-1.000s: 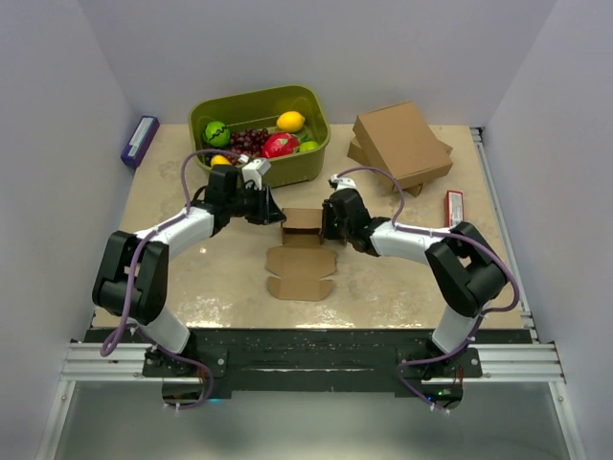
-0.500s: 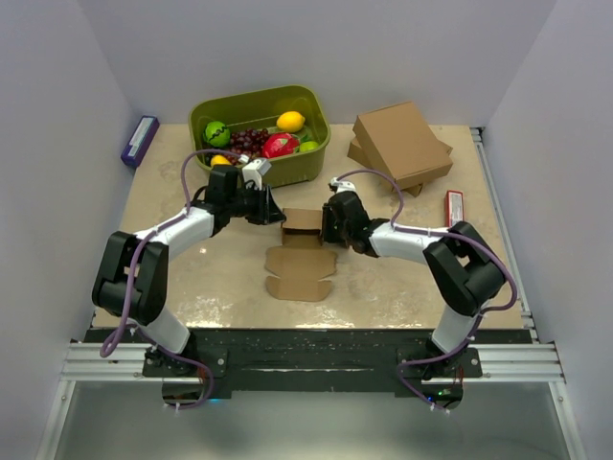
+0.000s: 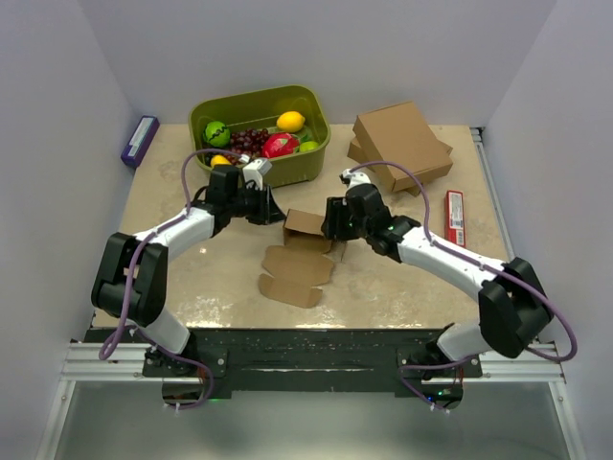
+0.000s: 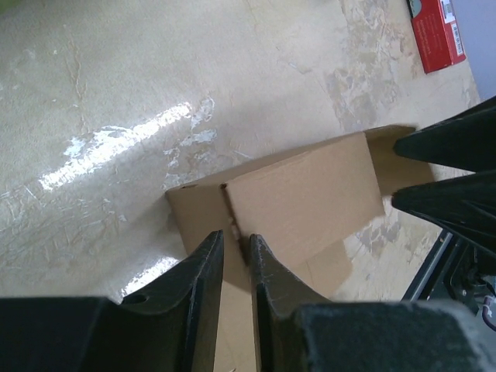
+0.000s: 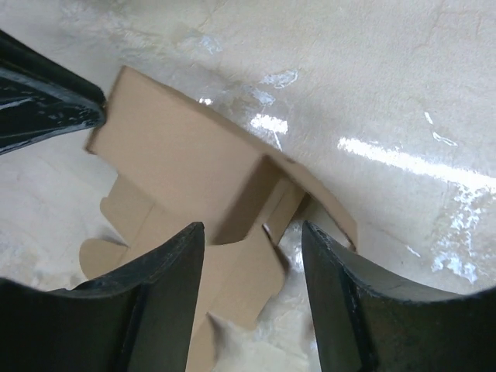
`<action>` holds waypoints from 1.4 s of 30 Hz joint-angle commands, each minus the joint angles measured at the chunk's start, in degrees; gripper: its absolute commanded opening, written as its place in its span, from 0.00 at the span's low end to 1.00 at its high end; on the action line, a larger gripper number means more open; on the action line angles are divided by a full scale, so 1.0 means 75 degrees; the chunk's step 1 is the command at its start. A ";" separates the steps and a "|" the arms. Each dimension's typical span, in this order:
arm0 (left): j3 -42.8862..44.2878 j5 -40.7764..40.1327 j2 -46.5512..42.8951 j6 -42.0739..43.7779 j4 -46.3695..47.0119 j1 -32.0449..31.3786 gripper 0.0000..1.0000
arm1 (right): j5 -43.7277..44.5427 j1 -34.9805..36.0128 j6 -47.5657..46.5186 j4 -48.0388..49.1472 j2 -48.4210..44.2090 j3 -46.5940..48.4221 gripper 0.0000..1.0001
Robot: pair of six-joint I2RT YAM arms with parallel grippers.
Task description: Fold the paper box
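Observation:
The brown paper box [image 3: 305,224] stands half folded at mid-table, its flat flaps [image 3: 292,273] spread toward the near side. My left gripper [image 3: 276,216] is at the box's left wall. In the left wrist view the gripper [image 4: 235,240] is nearly closed on the cardboard edge of the box [image 4: 302,198]. My right gripper [image 3: 329,228] is at the box's right side. In the right wrist view it [image 5: 252,232] is wide open, its jaws straddling the box's raised end [image 5: 186,167] without pinching it.
A green basket [image 3: 321,153] of fruit stands just behind the box. A stack of folded brown boxes [image 3: 402,144] lies at the back right. A red packet [image 3: 455,216] lies at the right, also in the left wrist view [image 4: 438,31]. A purple item [image 3: 140,140] lies at the far left edge.
The right arm has swung its elbow out to the right and its gripper shifted slightly right. The box has turned, and its flat flaps slid toward the near left. The left arm has held still.

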 commanded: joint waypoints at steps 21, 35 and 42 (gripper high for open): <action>0.0183 -0.0185 -0.0197 0.0232 -0.0022 -0.0236 0.24 | 0.1031 0.0067 0.0635 -0.1401 -0.1106 -0.0633 0.57; 0.0218 -0.0338 -0.0162 0.0325 -0.0291 -0.0283 0.24 | 0.0620 0.0125 0.0894 -0.1003 -0.0484 -0.0891 0.36; 0.0288 -0.0560 -0.0127 0.0442 -0.0431 -0.0423 0.24 | 0.0726 0.0289 0.0765 -0.1026 -0.0390 -0.0693 0.09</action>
